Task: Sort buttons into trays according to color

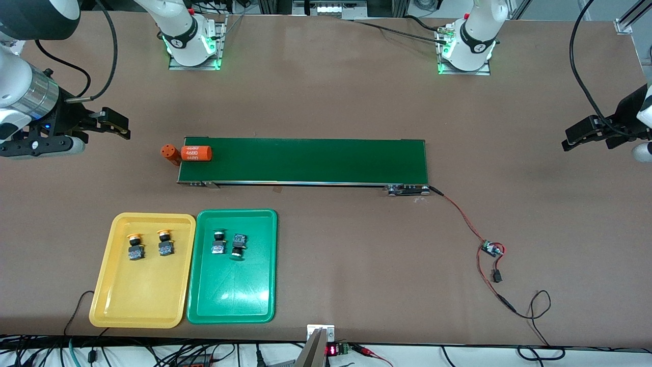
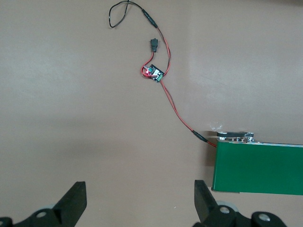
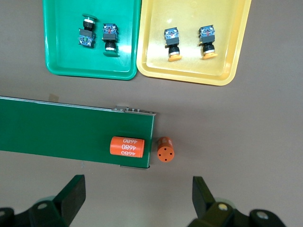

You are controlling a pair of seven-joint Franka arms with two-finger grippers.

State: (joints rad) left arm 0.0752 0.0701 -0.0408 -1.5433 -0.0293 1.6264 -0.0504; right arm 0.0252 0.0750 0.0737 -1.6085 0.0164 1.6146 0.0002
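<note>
Four small push-button switches sit sorted in the front view: two yellow-capped buttons (image 1: 151, 245) lie in the shallow yellow plastic tray (image 1: 137, 306), two green-capped buttons (image 1: 229, 243) in the matching green plastic tray (image 1: 232, 300) just beside it. Both trays lie nearer the camera than the long dark-green conveyor belt (image 1: 316, 160). One orange printed cylinder (image 1: 196, 153) rests on the belt's end toward the right arm; another orange cylinder (image 1: 169, 153) stands on the table just off that end. Right gripper (image 1: 114, 125) and left gripper (image 1: 578, 138) hang over bare table at their own ends.

Left wrist view: left gripper jaws spread wide, empty, over table near the belt's corner (image 2: 258, 165) and a small circuit board on red wires (image 2: 154, 73).

Right wrist view: right gripper jaws spread wide, empty, above both cylinders; trays and buttons visible.
</note>
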